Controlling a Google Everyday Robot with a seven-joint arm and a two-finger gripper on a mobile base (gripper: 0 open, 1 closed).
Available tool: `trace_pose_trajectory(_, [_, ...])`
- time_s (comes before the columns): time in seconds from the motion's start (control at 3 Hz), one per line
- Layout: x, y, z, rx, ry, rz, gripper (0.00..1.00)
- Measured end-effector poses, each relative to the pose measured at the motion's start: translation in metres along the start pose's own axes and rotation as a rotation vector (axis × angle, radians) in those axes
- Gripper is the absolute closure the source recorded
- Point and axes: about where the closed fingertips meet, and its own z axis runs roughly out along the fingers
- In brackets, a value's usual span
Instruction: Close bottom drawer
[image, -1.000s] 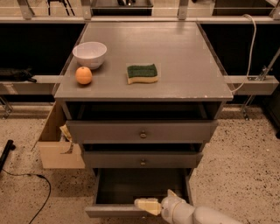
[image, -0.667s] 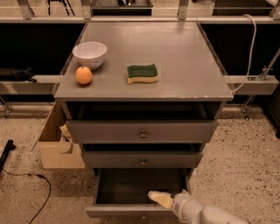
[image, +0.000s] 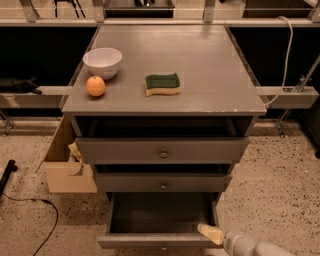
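Change: the gripper (image: 209, 233) has slid rightward along the front of the bottom drawer (image: 150, 242). It now sits at the lower right of the frame, at the drawer's right front corner.
Drawer shift: none that I can see. The drawer is as far out as a second ago.
Task meaning: my read is that the closing push has not started and the arm is still placing itself. Pushing from the corner could skew the drawer on its runners.
Gripper state: cannot tell if released or clenched. It appears to hold nothing and is on or just above the front panel's top edge.
Bottom drawer place: lower centre, pulled well out, with the dark box empty as far as I can see.
Bottom drawer look: slim flat grey front panel, matte, with a dark grey rectangular box behind it. The knob is almost cut off by the frame edge.
Gripper look: pale cream, blunt wedge tip on a smooth white rounded arm.
Other drawers: the top drawer (image: 125, 150) and the middle drawer (image: 125, 182) are grey with small round brass knobs, and both are slightly ajar.
Cabinet top (image: 210, 70): flat matte grey, scuffed at the front edge.
On top: a glossy white bowl (image: 102, 61) and a round orange (image: 95, 86) at upper left, with a green-and-yellow sponge (image: 162, 83) near centre.
Floor (image: 280, 175): speckled, terrazzo-like.
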Motion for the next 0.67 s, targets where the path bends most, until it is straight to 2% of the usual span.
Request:
trace_pose_trajectory(0.33, [0.002,-0.004,0.0,0.006,0.004,0.001,0.0])
trace_pose_trajectory(0.67, [0.007,0.019,0.009,-0.063,0.017,-0.063,0.0])
